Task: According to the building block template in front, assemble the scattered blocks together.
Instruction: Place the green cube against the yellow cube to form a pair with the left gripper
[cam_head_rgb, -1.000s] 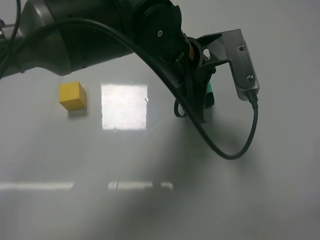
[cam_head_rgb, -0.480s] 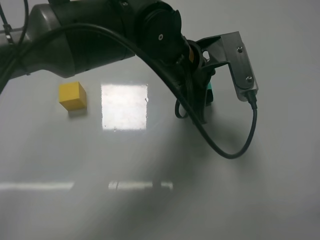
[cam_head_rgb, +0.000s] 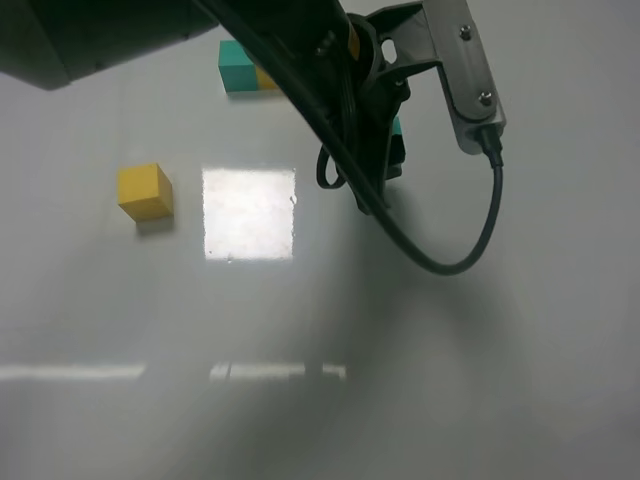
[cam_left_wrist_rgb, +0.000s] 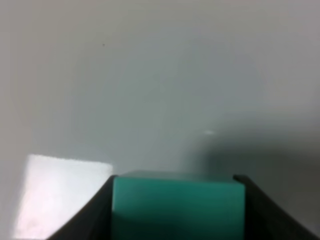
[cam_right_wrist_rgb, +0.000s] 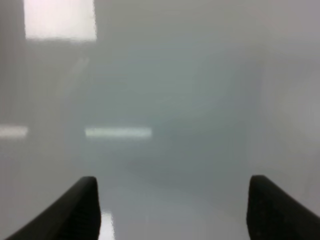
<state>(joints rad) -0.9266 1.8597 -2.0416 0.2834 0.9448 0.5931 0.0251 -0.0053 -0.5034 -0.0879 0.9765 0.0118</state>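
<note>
Robotics laboratory bench: a glossy white tabletop mirroring ceiling lights lies below the jaws of a black, cabled robot arm.

The left arm reaches in from the upper left across the middle of the exterior high view, its wrist bent downward. The left claw points down, its dark fingers pressed against both sides of a teal-green cube. The right claw holds its fingers wide apart
</note>
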